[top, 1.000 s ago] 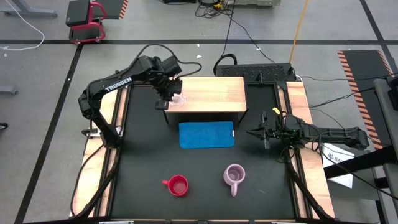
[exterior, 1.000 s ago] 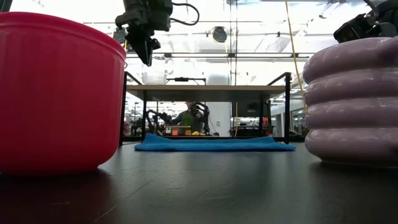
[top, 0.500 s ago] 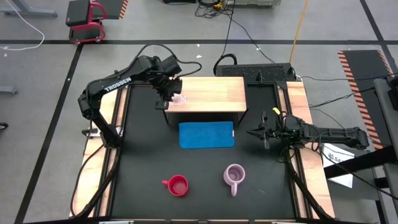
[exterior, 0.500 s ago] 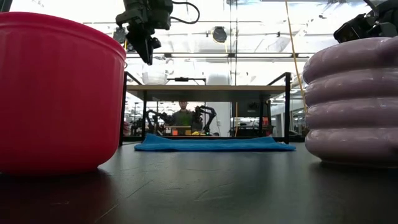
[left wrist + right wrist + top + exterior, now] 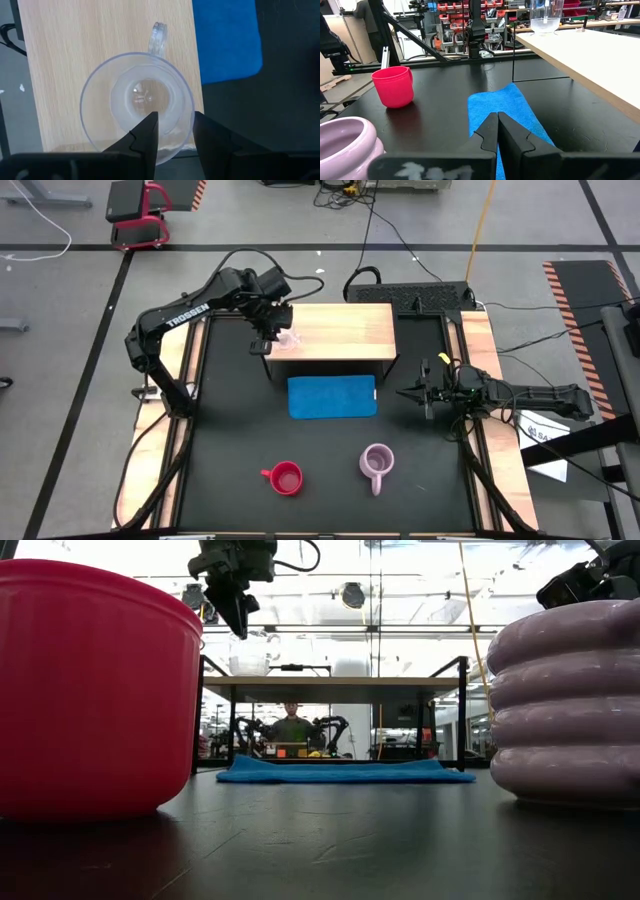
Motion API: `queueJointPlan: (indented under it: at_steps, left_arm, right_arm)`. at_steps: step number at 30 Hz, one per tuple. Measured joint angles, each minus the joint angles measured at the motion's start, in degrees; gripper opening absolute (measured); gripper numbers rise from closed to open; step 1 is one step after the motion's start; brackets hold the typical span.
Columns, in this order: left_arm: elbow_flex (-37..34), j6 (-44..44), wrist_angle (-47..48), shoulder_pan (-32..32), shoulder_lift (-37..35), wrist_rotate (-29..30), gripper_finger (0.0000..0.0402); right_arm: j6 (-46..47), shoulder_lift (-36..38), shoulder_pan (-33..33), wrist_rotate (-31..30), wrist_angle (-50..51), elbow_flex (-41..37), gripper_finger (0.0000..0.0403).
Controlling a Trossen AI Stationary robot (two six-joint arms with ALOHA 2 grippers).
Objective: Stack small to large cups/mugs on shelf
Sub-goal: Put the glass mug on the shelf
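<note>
High view: the clear glass cup [image 5: 289,339] stands on the shelf [image 5: 345,332], at the left end by its near-left corner. The left gripper [image 5: 268,335] hovers over that corner, above the cup. The right gripper [image 5: 424,393] waits at the table's right edge, level with the blue mat [image 5: 332,396], which lies in front of the shelf. The red mug [image 5: 285,478] and the lilac mug [image 5: 376,463] sit apart near the front of the table.

Low view: the left gripper [image 5: 235,612] hangs above the shelf top [image 5: 330,682], clear of the glass cup [image 5: 249,661], a height gap the high view hides. The red mug [image 5: 95,690] and lilac mug [image 5: 565,705] fill the 2 sides. A person shows far behind, under the shelf.

Left wrist view: the left gripper [image 5: 173,131] has its 2 fingers slightly apart, holding nothing, over the rim of the empty glass cup [image 5: 137,107], whose handle points away.

Right wrist view: the right gripper [image 5: 497,125] has its fingers pressed together, empty, above the blue mat [image 5: 512,112]; the red mug [image 5: 394,86] and the far glass cup [image 5: 543,16] show beyond.
</note>
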State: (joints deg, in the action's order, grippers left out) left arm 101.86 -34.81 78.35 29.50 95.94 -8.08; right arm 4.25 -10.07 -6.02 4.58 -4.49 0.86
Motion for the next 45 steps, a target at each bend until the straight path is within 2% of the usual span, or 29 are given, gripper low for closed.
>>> queueJointPlan:
  at_steps: [8,11,14,16,24,33,36,40,45]
  left_arm:
    - [0.00,-0.53,0.20,0.00,0.02,0.00,0.0110]
    - [0.00,-0.78,0.30,0.00,0.02,0.13,0.0075]
    - [0.00,-1.38,0.35,0.00,0.02,0.66,0.0022]
    - [0.00,-1.61,0.57,0.00,0.00,0.79,0.0009]
    - [0.00,-7.86,1.31,0.00,0.02,0.79,0.0005]
    - [0.00,-21.29,0.81,0.14,0.02,0.54,0.0003]
    - [0.00,-25.50,0.86,0.67,0.01,-0.82,0.0002]
    - [0.00,-29.20,1.42,1.87,-0.42,-6.10,0.0001]
    - [0.01,-32.26,3.77,3.36,-1.38,-8.56,0.0001]
  right_arm:
    - [0.02,0.00,0.02,0.00,0.00,0.00,0.0000]
    - [0.04,0.00,0.00,0.00,0.00,0.00,0.0000]
    - [0.04,0.00,0.01,0.00,0.00,0.00,0.0000]
    - [0.04,0.00,0.00,0.00,0.00,-0.02,0.0000]
    - [0.67,0.00,0.01,0.00,0.00,0.00,0.0000]
    - [1.09,0.01,0.00,0.00,0.00,0.00,0.0000]
    - [1.09,0.00,0.00,0.00,0.00,0.00,0.0000]
    - [1.09,0.00,0.01,0.00,-0.02,0.00,0.0000]
    - [1.07,0.02,0.00,0.00,-0.99,0.00,0.0000]
